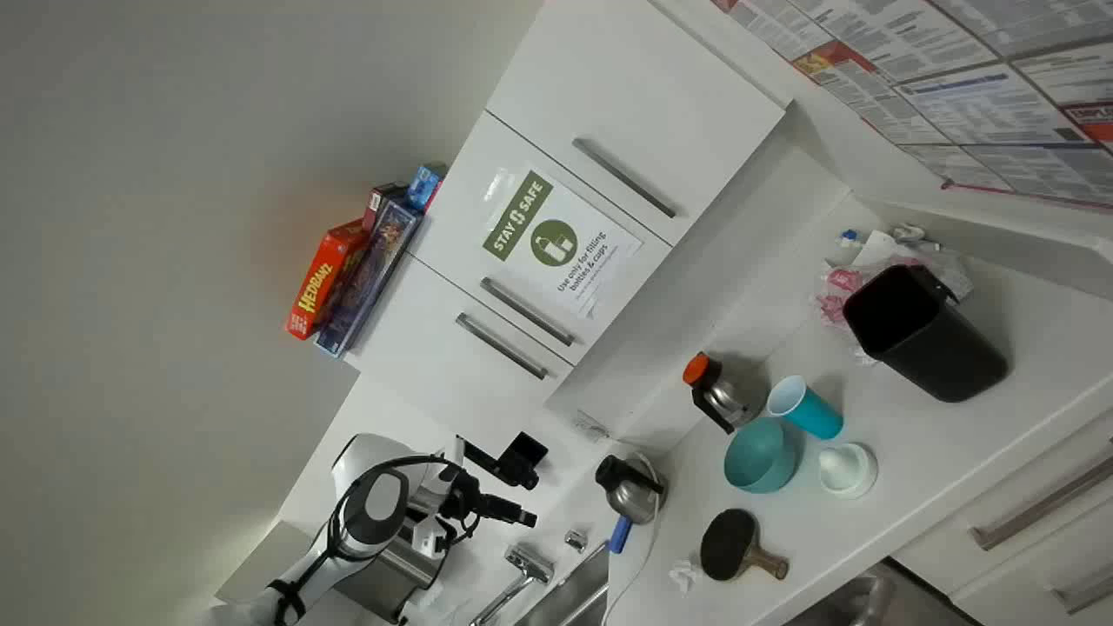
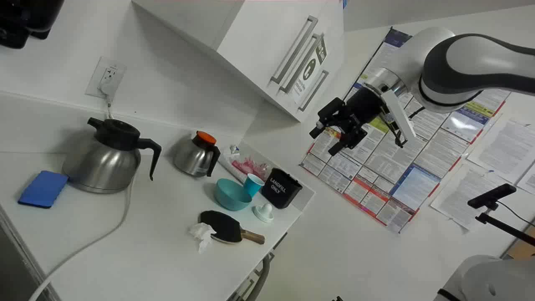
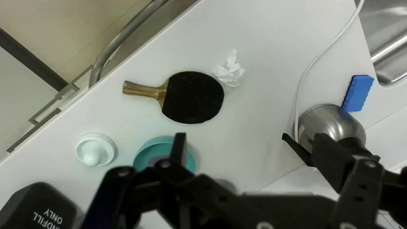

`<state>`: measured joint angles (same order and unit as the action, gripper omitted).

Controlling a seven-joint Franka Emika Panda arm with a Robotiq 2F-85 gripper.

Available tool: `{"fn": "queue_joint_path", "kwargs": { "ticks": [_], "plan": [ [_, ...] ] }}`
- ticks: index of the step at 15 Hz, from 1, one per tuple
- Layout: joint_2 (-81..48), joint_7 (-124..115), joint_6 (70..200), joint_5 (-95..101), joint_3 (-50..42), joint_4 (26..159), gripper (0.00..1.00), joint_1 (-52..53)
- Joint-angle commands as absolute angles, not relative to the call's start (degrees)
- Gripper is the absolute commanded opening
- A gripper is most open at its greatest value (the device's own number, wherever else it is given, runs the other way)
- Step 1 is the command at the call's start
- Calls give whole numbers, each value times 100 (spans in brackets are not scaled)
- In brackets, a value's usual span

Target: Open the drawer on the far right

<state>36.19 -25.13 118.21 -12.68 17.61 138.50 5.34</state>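
Pale drawer fronts with long metal handles lie under the counter's front edge. In an exterior view, a drawer handle [image 1: 1043, 502] shows at the lower right, with another handle [image 1: 1083, 593] below it. These fronts look shut. In the wrist view, the handles [image 3: 35, 129] stick out past the counter edge at the left. In an exterior view, they are mostly hidden below the edge [image 2: 250, 284]. My gripper [image 2: 325, 141] is open and empty, high above the counter and apart from the drawers. Its spread fingers also show in the wrist view [image 3: 249, 140] and its side in an exterior view [image 1: 529, 519].
The counter [image 2: 150, 259] bears a black bin [image 2: 281, 188], teal bowl [image 2: 232, 195], blue cup [image 2: 253, 184], white juicer-like piece [image 2: 263, 212], paddle [image 2: 221, 225], crumpled tissue [image 2: 202, 234], two steel carafes [image 2: 104, 167] and a blue sponge [image 2: 44, 188]. Wall cabinets [image 2: 267, 50] hang above.
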Motion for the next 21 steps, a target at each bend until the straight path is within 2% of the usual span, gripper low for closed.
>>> {"fn": "queue_joint_path", "kwargs": {
  "ticks": [1, 11, 21],
  "plan": [
    [3604, -2549, 11820, -1220, 1704, 13843, 100, 603],
    [3537, -2464, 12083, -1136, 1507, 13822, 100, 417],
    [3193, -1710, 12611, -779, 122, 13874, 100, -446]
  ]
}}
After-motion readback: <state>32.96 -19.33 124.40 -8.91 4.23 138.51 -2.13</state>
